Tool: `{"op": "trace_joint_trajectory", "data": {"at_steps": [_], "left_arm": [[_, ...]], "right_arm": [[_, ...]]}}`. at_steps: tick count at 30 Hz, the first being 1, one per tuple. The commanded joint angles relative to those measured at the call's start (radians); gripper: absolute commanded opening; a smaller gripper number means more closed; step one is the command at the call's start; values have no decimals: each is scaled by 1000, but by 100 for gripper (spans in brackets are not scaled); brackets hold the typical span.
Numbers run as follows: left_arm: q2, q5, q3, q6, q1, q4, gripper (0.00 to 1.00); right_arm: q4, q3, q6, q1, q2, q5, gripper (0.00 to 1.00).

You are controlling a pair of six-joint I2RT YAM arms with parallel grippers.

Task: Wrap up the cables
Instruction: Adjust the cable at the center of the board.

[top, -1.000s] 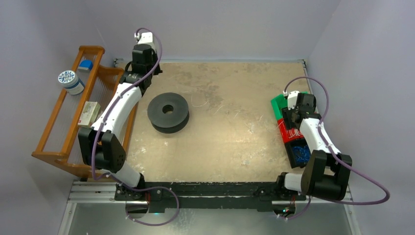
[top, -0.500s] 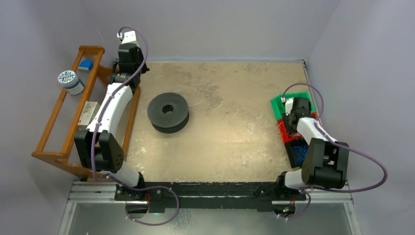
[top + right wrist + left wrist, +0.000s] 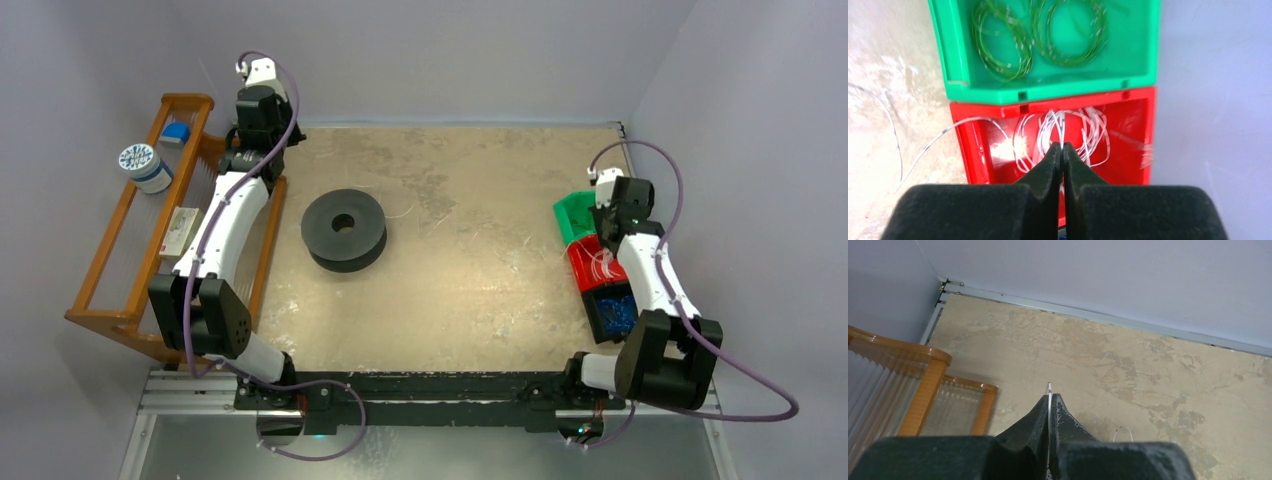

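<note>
The cables are thin whitish wires. One strand [image 3: 1049, 388] pokes out past the tips of my left gripper [image 3: 1050, 396], which is shut on it high over the table's far left corner. A bundle of loose white cable loops [image 3: 1068, 132] lies in the red bin [image 3: 1133, 145]. My right gripper [image 3: 1062, 146] hangs over that bin, shut on a strand that rises from the bundle into its tips. Another strand [image 3: 923, 150] trails over the bin's left wall onto the table. The top view hides both grippers' fingers under their wrists.
A black spool [image 3: 344, 228] lies left of the table's centre. A wooden rack [image 3: 130, 230] with a white tub [image 3: 143, 165] stands along the left edge. A green bin [image 3: 953, 60] with greenish coils and a black bin [image 3: 612, 312] flank the red one. A short wire [image 3: 1122, 430] lies on the table.
My right gripper has closed on a white strand and pulled back over the red bin. My left arm has swung left toward the far corner, still shut.
</note>
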Motion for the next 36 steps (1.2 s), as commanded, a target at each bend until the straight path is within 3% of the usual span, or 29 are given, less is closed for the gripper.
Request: {"op": "trace_joint_trajectory", "data": {"at_steps": [1,4,12,17,20,28,36], "left_arm": [[1,34,35,-20,0,26,0],[12,8,73,-10,-1,11,0],[26,-243,219,51,8,-38,0],[18,-235,211,69,12,-69,0],[-19,-147,124,94,12,-41,0],[-80,16,-12,123,0,-8,0],[-72,-2,-23,128,-65,-5,0]], "right_arm": [[-60,147,-15,8,-47,-53,3],[-97,243,-8,65,-49,-54,7],[-77,430,49,391,36,-4,9],[15,463,56,497,172,55,13],[53,442,75,509,230,61,16],[124,294,83,511,149,1,54],[222,228,48,511,151,-46,55]]}}
